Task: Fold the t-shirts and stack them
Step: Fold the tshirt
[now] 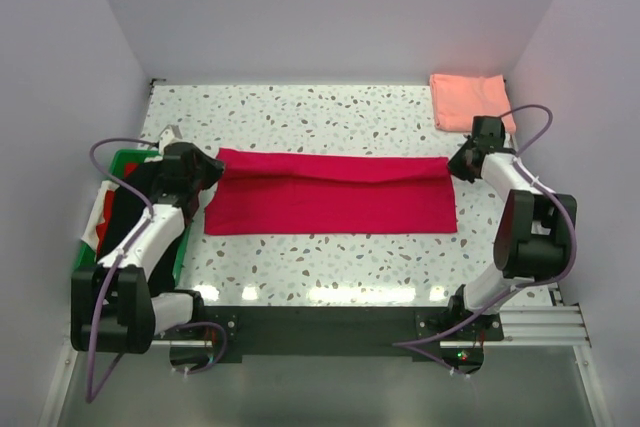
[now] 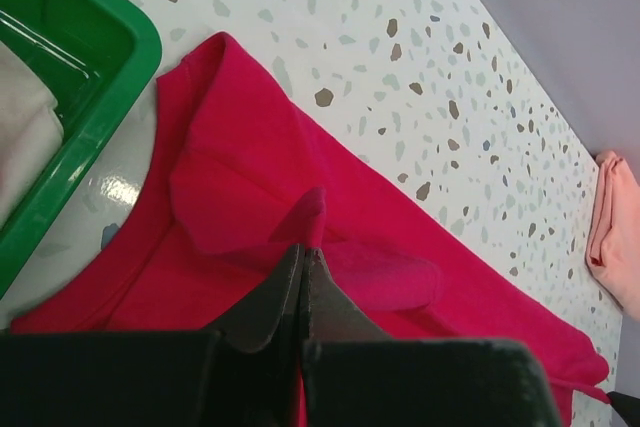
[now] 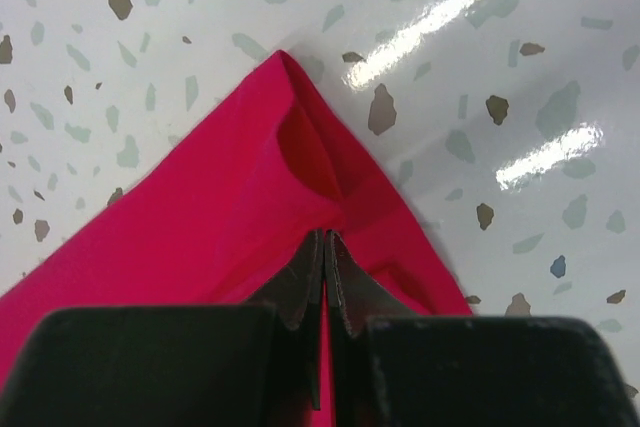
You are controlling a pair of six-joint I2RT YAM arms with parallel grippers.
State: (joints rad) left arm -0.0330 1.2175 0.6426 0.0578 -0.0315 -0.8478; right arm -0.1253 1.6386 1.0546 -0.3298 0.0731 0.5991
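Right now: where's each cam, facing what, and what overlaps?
Top external: above and behind the robot, looking down at the speckled table; left arm, right arm, left tool and right tool at the ends of the crimson red cloth t-shirt.
Left wrist: at that shirt's left end, facing along it toward the folded salmon pink cloth t-shirt, green plastic crate beside; own shut fingers show.
Right wrist: down on the shirt's right corner; own shut fingers.
Shared: all see the crimson shirt; top and left wrist crate, pink shirt.

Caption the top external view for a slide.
Left gripper and right gripper pinch opposite ends of the crimson t-shirt; the salmon t-shirt lies folded in the far right corner.
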